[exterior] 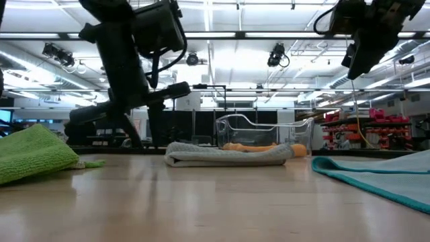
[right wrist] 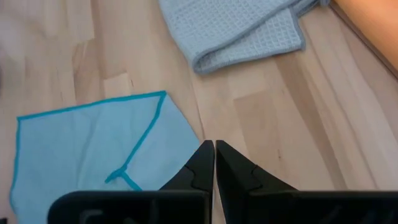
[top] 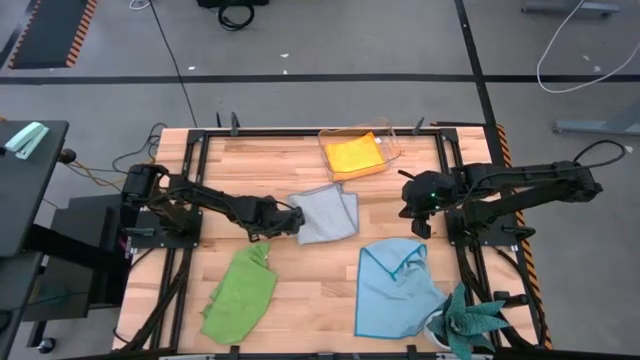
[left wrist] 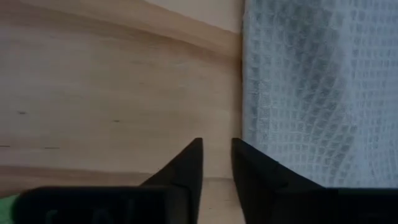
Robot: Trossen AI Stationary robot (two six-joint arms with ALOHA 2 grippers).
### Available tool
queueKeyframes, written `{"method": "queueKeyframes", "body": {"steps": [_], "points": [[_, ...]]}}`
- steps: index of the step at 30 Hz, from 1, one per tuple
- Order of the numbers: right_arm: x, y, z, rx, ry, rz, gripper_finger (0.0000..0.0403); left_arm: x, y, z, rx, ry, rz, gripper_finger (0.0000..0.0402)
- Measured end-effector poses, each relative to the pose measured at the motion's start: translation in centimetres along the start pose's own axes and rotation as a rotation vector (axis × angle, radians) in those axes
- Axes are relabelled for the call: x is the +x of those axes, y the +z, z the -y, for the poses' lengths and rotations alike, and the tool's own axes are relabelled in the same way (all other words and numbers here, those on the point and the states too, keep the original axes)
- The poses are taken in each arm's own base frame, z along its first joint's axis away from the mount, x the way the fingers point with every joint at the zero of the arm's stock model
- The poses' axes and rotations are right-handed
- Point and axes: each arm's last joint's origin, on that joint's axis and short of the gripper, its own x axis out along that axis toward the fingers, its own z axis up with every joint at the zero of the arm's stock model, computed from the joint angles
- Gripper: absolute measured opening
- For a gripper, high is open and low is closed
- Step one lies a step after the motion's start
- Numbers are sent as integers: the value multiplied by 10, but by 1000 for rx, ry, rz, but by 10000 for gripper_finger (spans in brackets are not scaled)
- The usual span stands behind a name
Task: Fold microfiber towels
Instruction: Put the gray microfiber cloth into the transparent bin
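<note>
Risk: left claw (top: 294, 220), fingers slightly parted and empty beside grey towel (top: 327, 212) mid-surface, could snag and undo its fold on leaving; right claw (top: 421, 226) pinched together, idle.

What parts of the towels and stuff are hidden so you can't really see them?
- Plant: high view, cut off by the picture's bottom edge.
- Yellow towel: low view, mostly hidden behind the grey towel and the clear box.
- Blue towel: right wrist view, partly covered by the right gripper.
- Green towel: low view, cut off at the left edge.
- Grey towel: left wrist view, only a close-up patch shows.
</note>
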Motion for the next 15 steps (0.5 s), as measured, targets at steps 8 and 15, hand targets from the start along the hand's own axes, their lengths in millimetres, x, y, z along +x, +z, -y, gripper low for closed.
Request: {"method": "queueKeyframes", "body": {"steps": [8, 15], "points": [[-11, -5, 1, 30, 15, 33, 22, 11, 7, -9, -19, 14, -64, 184], [-17, -9, 2, 54, 31, 52, 22, 15, 15, -14, -66, -151, -98, 224]]}}
